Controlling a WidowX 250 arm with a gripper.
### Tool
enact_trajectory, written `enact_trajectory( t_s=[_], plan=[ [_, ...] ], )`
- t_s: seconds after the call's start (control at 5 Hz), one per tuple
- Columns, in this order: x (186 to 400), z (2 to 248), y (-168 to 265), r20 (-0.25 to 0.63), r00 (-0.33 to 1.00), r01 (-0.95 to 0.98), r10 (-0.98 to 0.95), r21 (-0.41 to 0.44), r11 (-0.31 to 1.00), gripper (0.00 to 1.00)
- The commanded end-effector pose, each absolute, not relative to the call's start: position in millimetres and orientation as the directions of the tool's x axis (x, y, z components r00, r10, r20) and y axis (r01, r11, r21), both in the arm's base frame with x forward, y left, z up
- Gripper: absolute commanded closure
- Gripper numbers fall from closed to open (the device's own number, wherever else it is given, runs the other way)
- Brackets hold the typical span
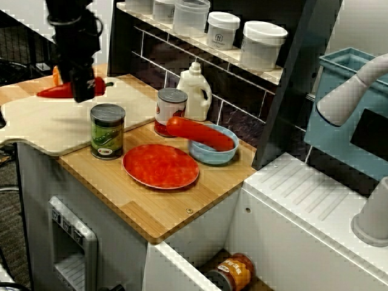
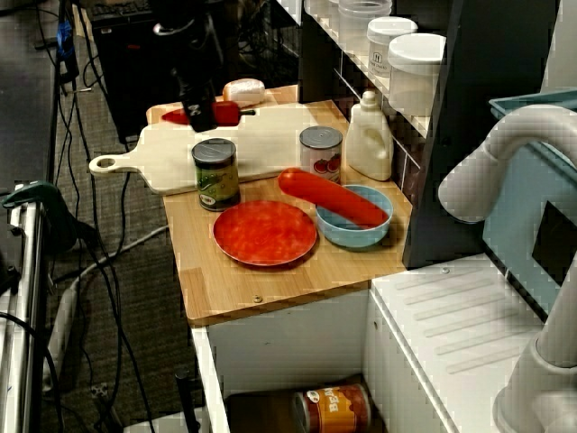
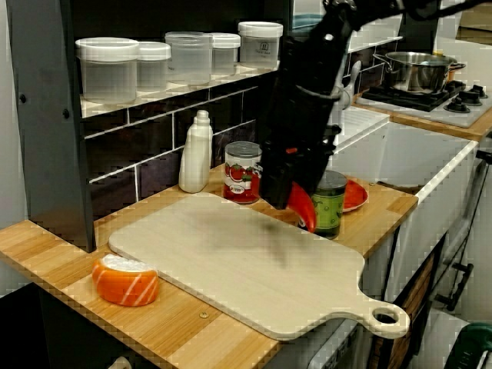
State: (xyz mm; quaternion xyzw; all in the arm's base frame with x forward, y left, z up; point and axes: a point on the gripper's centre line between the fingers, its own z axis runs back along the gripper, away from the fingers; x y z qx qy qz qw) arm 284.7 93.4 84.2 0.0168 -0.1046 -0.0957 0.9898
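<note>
My black gripper (image 1: 82,91) is shut on a red pepper (image 1: 56,91) and holds it just over the pale wooden cutting board (image 1: 42,118). From above, the gripper (image 2: 200,115) sits midway along the board with the pepper (image 2: 225,113) sticking out on both sides. From the far side, the pepper (image 3: 304,207) hangs below the gripper (image 3: 280,192), and a blurred shadow lies on the board (image 3: 231,269). A green-labelled can (image 1: 107,130) stands nearest, at the board's edge.
A red plate (image 1: 160,165), a blue bowl (image 1: 209,159) with a long red sausage (image 1: 200,133), a tomato can (image 1: 171,109) and a white bottle (image 1: 195,91) crowd the counter's right. An orange salmon piece (image 3: 125,278) lies past the board. A shelf of plastic tubs (image 1: 262,43) hangs above.
</note>
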Motion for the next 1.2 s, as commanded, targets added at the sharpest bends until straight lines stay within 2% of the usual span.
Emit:
enact_trajectory(
  t_s=[0.0, 0.6, 1.0],
  plan=[
    [328, 100, 103, 0.23, 0.949, 0.199, -0.217, 0.099, 0.975, 1.0],
    [363, 84, 143, 0.314, 0.913, 0.202, -0.26, 0.205, 0.958, 1.0],
    [381, 77, 163, 0.308, 0.91, 0.208, -0.276, 0.238, 0.949, 1.0]
  ],
)
